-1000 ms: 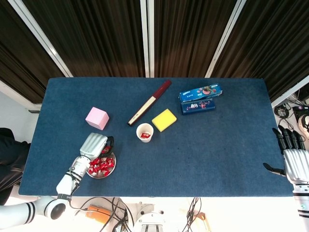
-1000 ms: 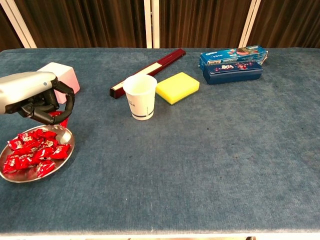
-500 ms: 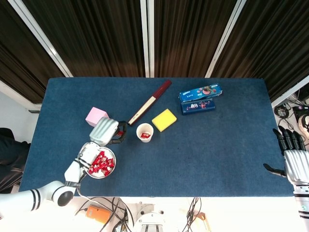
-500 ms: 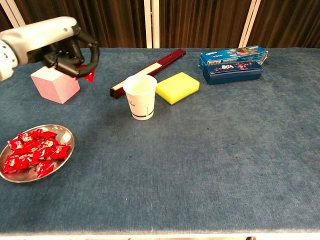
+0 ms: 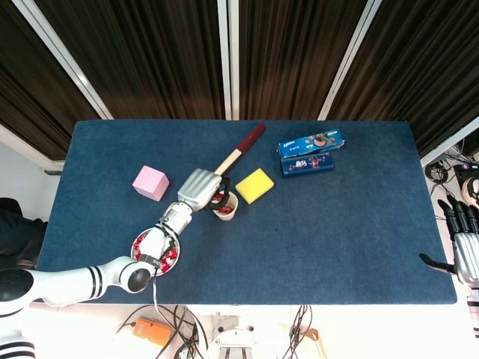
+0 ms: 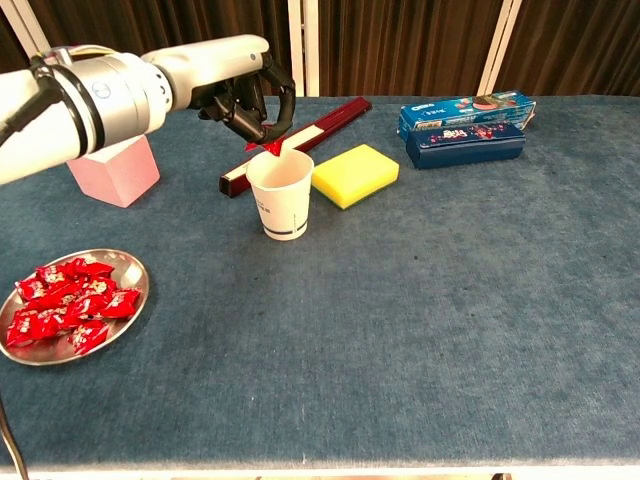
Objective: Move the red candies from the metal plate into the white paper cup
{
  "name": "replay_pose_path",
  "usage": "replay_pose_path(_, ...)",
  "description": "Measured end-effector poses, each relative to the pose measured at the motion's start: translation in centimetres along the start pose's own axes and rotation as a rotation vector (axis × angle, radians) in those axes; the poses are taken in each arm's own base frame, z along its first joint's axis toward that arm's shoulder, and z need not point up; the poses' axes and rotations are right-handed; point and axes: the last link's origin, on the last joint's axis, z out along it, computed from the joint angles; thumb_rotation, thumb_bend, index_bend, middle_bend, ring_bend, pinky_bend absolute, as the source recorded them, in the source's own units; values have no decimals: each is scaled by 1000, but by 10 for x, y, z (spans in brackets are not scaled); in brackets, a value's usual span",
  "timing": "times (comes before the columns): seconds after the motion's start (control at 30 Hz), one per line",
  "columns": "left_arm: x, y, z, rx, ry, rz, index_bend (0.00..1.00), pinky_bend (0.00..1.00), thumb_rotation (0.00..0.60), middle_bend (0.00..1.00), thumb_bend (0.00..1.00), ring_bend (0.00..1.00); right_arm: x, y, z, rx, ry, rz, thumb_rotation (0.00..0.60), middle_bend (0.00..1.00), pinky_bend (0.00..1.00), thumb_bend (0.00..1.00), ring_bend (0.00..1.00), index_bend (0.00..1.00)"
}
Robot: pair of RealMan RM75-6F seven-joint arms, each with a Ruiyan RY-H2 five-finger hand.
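My left hand hovers just above the rim of the white paper cup and pinches a red candy between thumb and fingers. The metal plate at the front left carries several red candies; in the head view my left forearm covers most of it. Only part of my right hand shows at the right edge of the head view, off the table, fingers straight with nothing in them.
A pink cube stands left of the cup. Behind the cup lie a dark red stick and a yellow sponge. Blue biscuit boxes sit at the back right.
My left hand has carried the red candy rightward from beside the pink cube to just over the cup. The right hand has slid slightly further out of the head view.
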Motion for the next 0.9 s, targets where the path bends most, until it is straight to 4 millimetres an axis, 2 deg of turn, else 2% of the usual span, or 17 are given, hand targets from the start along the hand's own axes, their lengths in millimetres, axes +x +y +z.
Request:
replay_pose_path(0.2,-5,-2,-4,19,-6,37,417,892,600,1000,204,939,-1,-2,1,8,-2,0,600,0,0,15,0,0)
replay_pose_path(0.3,-3,-3,-9,20,5,41,388,889,600,1000,162,938,-1,-3,1,13,-1,-2,600,0,0,16,0,0)
replay_pose_path(0.47,8,-7,-23,16,60,19,382,889,600,1000,151,937,1,-7,2,22,5,-3,600,0,0,16,0,0)
replay_pose_path(0.57,18,-17,-42,24,103,16,382,889,600,1000,165,935,3,-7,3,25,13,-6,600,0,0,16,0,0)
replay_pose_path(0.7,23,-42,-78,65,133,42,392,889,600,992,192,932,6,-8,7,31,22,-11,600,0,0,15,0,0)
replay_pose_path(0.77,18,-53,-95,90,116,54,413,889,600,992,194,932,6,-10,9,38,22,-13,600,0,0,15,0,0)
replay_pose_path(0.9,-6,-70,-130,140,37,74,434,889,600,993,183,932,5,-14,12,52,12,-15,600,0,0,15,0,0)
